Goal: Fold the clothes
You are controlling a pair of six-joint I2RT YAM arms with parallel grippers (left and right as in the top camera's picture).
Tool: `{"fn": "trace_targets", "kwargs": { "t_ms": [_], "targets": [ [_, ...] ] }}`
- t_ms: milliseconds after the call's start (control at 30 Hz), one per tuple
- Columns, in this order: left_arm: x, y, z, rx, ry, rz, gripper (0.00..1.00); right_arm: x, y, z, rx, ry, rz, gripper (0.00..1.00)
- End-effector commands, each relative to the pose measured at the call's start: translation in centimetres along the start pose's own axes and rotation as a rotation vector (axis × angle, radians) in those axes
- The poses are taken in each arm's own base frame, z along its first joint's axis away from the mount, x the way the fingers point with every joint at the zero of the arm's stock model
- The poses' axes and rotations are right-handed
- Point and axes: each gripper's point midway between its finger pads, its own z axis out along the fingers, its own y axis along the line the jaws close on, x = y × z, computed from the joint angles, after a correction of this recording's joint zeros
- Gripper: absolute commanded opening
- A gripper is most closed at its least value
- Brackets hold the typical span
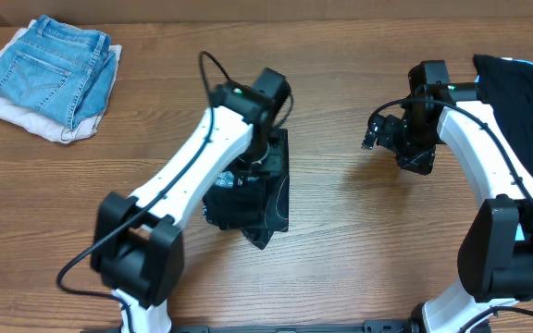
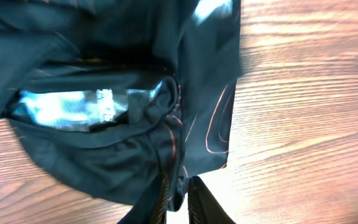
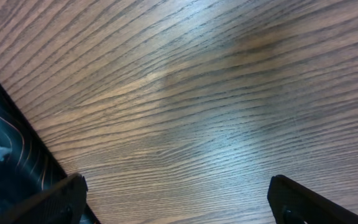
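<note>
The black jersey (image 1: 268,196) with thin orange contour lines lies bunched and folded small on the table's middle, mostly under my left arm. In the left wrist view the jersey (image 2: 123,106) fills much of the frame, with white lettering showing in a fold. My left gripper (image 2: 180,198) is slightly open and empty, above the jersey. My right gripper (image 1: 384,134) is open and empty, above bare wood to the right of the jersey. In the right wrist view its fingers (image 3: 179,205) are wide apart and a corner of the jersey (image 3: 14,152) shows at left.
Folded blue denim jeans (image 1: 52,69) lie on a pale cloth at the back left. A plain black garment (image 1: 524,88) lies at the right edge. The table (image 1: 359,259) is wood-grained.
</note>
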Motion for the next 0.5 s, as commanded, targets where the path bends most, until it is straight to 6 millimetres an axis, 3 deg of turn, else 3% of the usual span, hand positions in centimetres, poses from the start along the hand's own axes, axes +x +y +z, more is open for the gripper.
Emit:
{"fn": "trace_targets", "kwargs": {
  "t_ms": [0, 167, 233, 333, 467],
  "targets": [
    [0.3, -0.6, 2.9, -0.037, 0.058, -0.019, 0.15, -0.1, 0.4, -0.9, -0.014, -0.026, -0.003, 0.97],
    [0.8, -0.9, 5.9, -0.070, 0.121, -0.003, 0.04, -0.1, 0.4, -0.9, -0.014, -0.026, -0.003, 0.97],
    [0.8, -0.9, 6.1, -0.071, 0.126, -0.004, 0.04, -0.1, 0.4, -0.9, -0.015, -0.025, -0.003, 0.97],
    [0.3, -0.7, 5.2, -0.063, 0.111, -0.017, 0.04, -0.1, 0.4, -0.9, -0.014, -0.025, -0.002, 0.97],
    [-0.8, 0.1, 2.3, -0.054, 0.071, -0.042, 0.05, -0.1, 0.4, -0.9, -0.015, -0.026, -0.003, 0.97]
  ]
}}
